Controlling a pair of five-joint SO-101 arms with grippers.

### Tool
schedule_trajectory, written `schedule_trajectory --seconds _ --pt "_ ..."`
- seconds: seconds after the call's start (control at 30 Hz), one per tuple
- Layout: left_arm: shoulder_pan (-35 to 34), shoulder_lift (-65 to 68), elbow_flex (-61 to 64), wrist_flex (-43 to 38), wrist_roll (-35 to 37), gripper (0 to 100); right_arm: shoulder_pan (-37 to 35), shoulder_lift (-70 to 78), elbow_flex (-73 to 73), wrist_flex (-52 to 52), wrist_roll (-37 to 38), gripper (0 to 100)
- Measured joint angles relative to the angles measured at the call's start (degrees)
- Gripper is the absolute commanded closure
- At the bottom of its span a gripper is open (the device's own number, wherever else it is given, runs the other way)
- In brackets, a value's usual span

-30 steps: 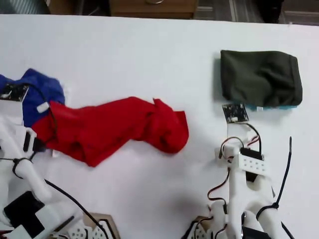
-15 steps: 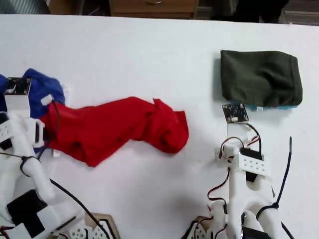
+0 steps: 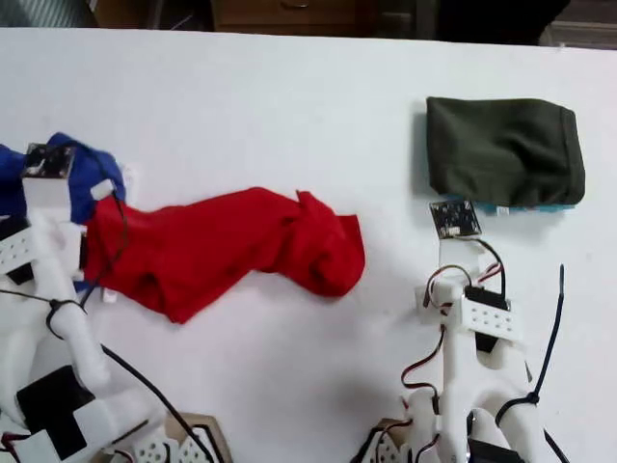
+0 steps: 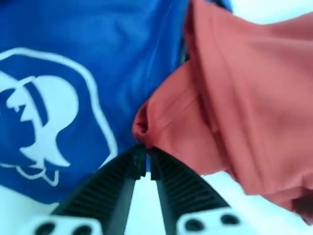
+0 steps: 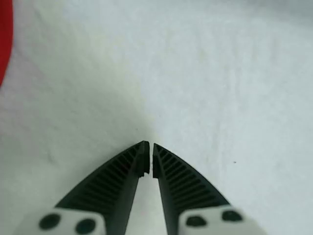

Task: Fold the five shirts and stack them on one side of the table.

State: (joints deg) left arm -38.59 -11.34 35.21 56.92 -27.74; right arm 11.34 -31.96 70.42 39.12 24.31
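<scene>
White table [image 3: 241, 106] w/ wooden furniture [image 3: 294, 14] past its far edge. Cables run along both arms.

The left arm [image 3: 48, 251] stands over the spot where the blue shirt [image 3: 92, 169] & the red shirt [image 3: 231, 246] meet, so it hides part of both from above.

Red shirt is unfolded and rumpled, stretched across the table's middle. One end is by the left arm, the other is bunched up, well apart from the right arm [image 3: 472, 318]. The blue shirt is crumpled at the table's left edge and touches the red one. In the left wrist view the red cloth laps over the blue, and the blue's white print faces up.

Left tool [image 4: 146, 149] has its jaws closed to a thin slit, tips right at a bunched fold of the red shirt's hem – looks pinched there, w/ the blue shirt just beside.

Right tool [image 5: 146, 147] has its jaws closed to a slit too, nothing in them, pointing down at bare table. A sliver of red cloth [image 5: 4, 39] shows at the frame's edge, apart from the tips.

Folded pile on the right side of the table: a dark green shirt [image 3: 501, 149] folded flat, lying on a teal piece [image 3: 525, 207] – only its near edge pokes out. The right arm's tip sits just beside the pile's near edge; can't tell if it touches.
</scene>
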Motion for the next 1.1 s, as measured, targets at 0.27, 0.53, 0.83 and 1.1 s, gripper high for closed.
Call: schedule_trajectory --seconds 0.27,0.53,0.83,1.1 --pt "9.49 0.00 -4.66 5.89 1.67 97 0.00 0.00 0.00 0.00 0.00 97.8" --pt "19.43 0.00 -25.14 21.63 6.51 97 0.00 0.00 0.00 0.00 0.00 97.4" --pt "25.85 0.00 -47.30 32.00 8.88 97 -7.38 0.00 -3.34 5.45 0.00 79.3" --pt "25.93 0.00 -51.25 33.14 10.46 97 -26.90 0.00 -13.10 12.13 0.00 74.1"
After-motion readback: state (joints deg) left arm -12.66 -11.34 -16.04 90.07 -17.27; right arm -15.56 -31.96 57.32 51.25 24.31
